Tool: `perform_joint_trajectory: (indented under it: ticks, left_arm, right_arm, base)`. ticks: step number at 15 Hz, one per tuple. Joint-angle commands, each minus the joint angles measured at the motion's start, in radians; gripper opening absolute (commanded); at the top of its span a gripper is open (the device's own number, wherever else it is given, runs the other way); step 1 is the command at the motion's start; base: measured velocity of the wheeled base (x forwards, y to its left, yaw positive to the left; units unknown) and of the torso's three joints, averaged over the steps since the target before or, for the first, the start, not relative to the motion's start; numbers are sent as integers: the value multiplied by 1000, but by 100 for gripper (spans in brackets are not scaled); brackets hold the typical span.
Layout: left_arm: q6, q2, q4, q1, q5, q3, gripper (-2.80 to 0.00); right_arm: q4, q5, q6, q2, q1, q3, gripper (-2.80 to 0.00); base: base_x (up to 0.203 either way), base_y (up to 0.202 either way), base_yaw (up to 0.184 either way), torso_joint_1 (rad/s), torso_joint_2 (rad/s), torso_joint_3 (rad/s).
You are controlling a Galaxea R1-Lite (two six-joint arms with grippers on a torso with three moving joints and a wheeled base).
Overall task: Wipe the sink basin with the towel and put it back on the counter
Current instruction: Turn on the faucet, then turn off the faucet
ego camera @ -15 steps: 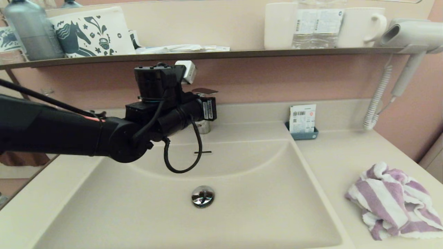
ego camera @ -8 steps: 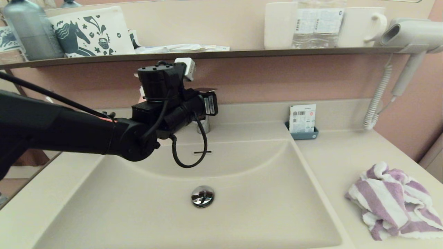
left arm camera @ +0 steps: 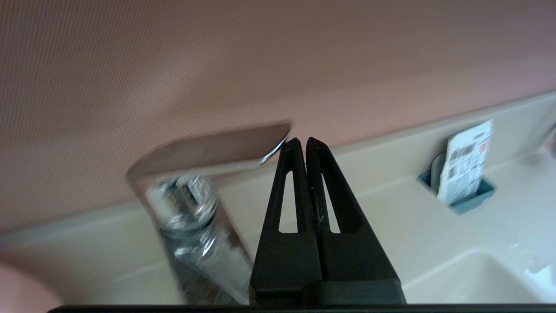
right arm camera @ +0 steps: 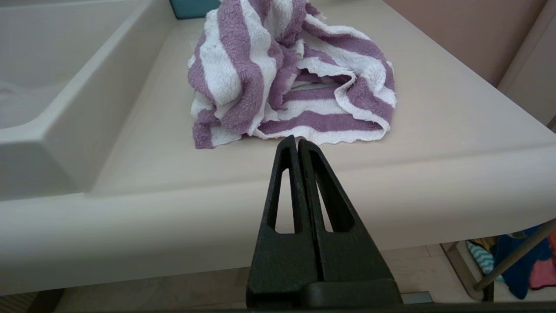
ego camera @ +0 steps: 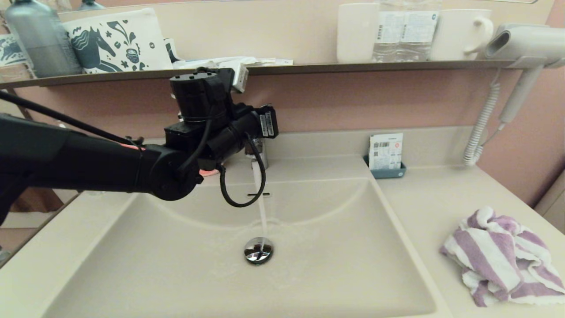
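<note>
Lying crumpled on the counter (ego camera: 441,198), the purple-and-white striped towel (ego camera: 503,258), off to the right of the sink basin (ego camera: 344,265) and well apart from the left gripper (left arm camera: 302,141). Sitting just ahead of the right gripper (right arm camera: 296,140) in the right wrist view, its scalloped near edge close beyond the fingertips, not touching so far as can be told. Hovering there at the counter's front edge, right gripper with fingers pressed together, holding nothing.

Running into the basin, a thin stream of water (ego camera: 261,207), falling from the faucet (left arm camera: 195,208) onto the round chrome drain plug (ego camera: 258,250), wetting the basin floor around it. Overflow slot (ego camera: 258,194) showing on the back slope behind the stream.

Reaching in from the left over the basin's back corner, left arm, its gripper at the faucet. Fingers closed flat against each other, tips sitting right at the free end of the flat chrome lever (left arm camera: 213,150), gripping nothing.

Standing beyond the left gripper toward the right, a small teal holder with a printed card (ego camera: 386,154) at the counter's raised back edge. Hanging further right, a hair dryer (ego camera: 525,48) with coiled cord. Lining the dark shelf (ego camera: 309,67) above: a grey bottle (ego camera: 42,39), a horse-print pouch (ego camera: 117,42), cups and a mug (ego camera: 461,33).
</note>
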Motion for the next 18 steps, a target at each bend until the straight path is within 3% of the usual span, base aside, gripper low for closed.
perform_joint_trajectory:
  ticks: [1, 5, 9, 13, 18]
  left_arm:
    - [2, -19, -2, -1, 0, 33, -280]
    - [6, -55, -41, 3, -6, 189, -280]
    - [26, -96, -48, 25, -68, 210, -280]
    - [38, -105, -46, 83, -77, 219, -280]
    - [39, -110, -48, 99, -77, 196, -280]
  right_arm:
    - [-2, 0, 0, 0, 0, 0, -280]
    - [-1, 0, 0, 0, 0, 0, -280]
    - [-1, 0, 0, 0, 0, 0, -280]
    - [-1, 0, 0, 0, 0, 0, -280]
    - [-1, 0, 0, 0, 0, 0, -280]
  base:
    - [0, 0, 0, 0, 0, 0]
    - [0, 0, 0, 0, 0, 0]
    - [0, 0, 0, 0, 0, 0]
    - [0, 0, 0, 0, 0, 0]
    - [0, 0, 0, 0, 0, 0]
